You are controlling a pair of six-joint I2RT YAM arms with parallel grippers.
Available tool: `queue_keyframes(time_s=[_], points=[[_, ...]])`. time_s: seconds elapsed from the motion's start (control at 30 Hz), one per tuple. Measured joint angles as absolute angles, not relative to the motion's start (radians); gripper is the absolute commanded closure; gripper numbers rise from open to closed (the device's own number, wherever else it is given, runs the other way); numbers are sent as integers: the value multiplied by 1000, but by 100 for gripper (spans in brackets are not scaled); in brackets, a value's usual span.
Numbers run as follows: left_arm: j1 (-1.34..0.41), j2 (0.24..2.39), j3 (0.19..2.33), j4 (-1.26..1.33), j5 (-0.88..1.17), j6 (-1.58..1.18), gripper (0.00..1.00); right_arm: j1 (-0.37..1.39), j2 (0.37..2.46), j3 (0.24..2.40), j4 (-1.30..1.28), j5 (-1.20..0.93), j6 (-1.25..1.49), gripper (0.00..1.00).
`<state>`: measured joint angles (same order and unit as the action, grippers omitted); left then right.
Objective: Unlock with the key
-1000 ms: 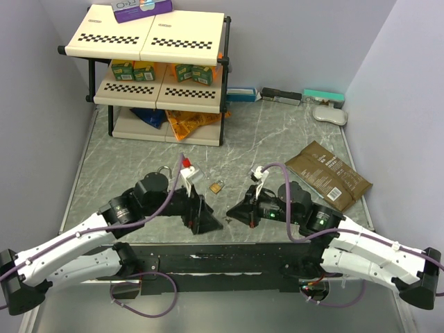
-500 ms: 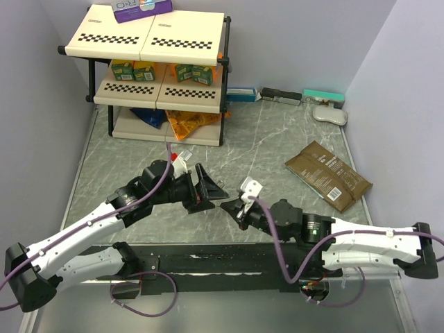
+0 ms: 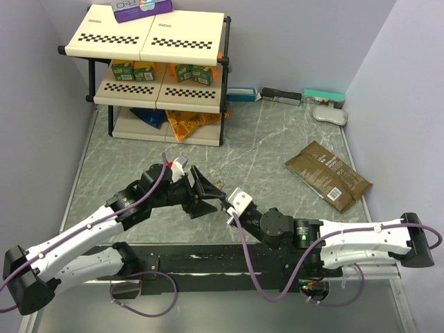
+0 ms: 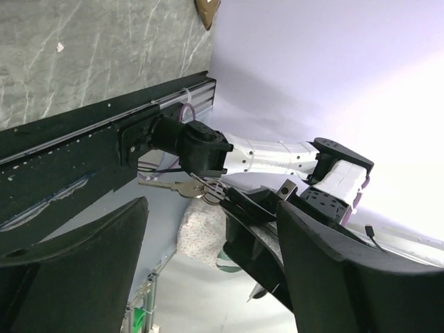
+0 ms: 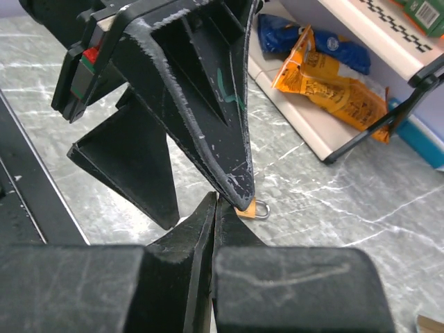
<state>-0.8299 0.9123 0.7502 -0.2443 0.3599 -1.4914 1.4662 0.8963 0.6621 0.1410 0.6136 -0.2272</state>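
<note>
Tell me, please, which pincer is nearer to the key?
Right. The right pincer is shut on the key, which sticks out from its tips. The open left pincer faces it from just beyond, not touching the key.

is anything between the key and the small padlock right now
Yes. The right gripper holds the key, and a fingertip of the open left gripper sits directly over the small brass padlock in the right wrist view, leaving only a brass sliver and shackle loop showing.
</note>
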Motion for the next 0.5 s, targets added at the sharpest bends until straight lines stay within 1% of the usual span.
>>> queue_keyframes(time_s=[0.07, 0.1, 0.17, 0.2, 0.27, 0.3, 0.37, 0.43, 0.5], points=[[-830, 913, 750, -242, 363, -1499, 26, 1475, 902, 662, 147, 625, -246, 100], [-830, 915, 749, -238, 368, -1506, 31, 1480, 905, 662, 150, 629, -256, 100], [-830, 922, 745, -226, 374, -1514, 35, 1491, 907, 662, 156, 637, -271, 100], [-830, 928, 744, -220, 376, -1515, 41, 1497, 907, 662, 157, 640, -277, 100], [-829, 935, 744, -218, 377, -1518, 47, 1507, 907, 660, 157, 642, -286, 100], [-828, 938, 744, -215, 377, -1517, 53, 1510, 907, 657, 159, 644, -290, 100], [-828, 945, 744, -212, 378, -1518, 58, 1518, 907, 650, 161, 642, -294, 100], [-828, 951, 744, -211, 378, -1518, 60, 1524, 906, 646, 157, 643, -298, 100], [-828, 956, 744, -210, 379, -1518, 66, 1529, 905, 644, 154, 644, -302, 100]])
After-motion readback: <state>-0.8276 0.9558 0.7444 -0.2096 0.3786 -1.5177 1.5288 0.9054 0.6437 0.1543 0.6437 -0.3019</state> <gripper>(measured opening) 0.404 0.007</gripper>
